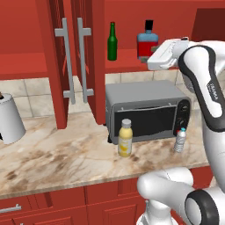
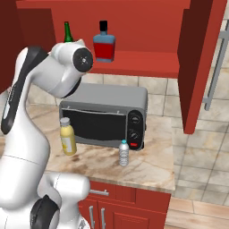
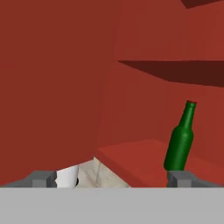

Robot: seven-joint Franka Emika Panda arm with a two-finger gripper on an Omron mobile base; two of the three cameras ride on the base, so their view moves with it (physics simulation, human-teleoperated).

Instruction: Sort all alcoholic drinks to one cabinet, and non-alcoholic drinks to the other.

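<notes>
We saw the green bottle (image 1: 112, 42) and the square red-and-blue bottle (image 1: 147, 41) standing upright on the red cabinet shelf (image 1: 127, 56) at upper centre, long axes vertical, caps up. The juice bottle (image 1: 125, 138) and water bottle (image 1: 180, 140) stood upright on the marble counter (image 1: 61, 154) before the toaster oven (image 1: 147, 110), lower centre. Our gripper (image 3: 111, 178) hung spread wide and empty near the shelf. We judged the next step was descending to a counter bottle, gripping its body squarely.
</notes>
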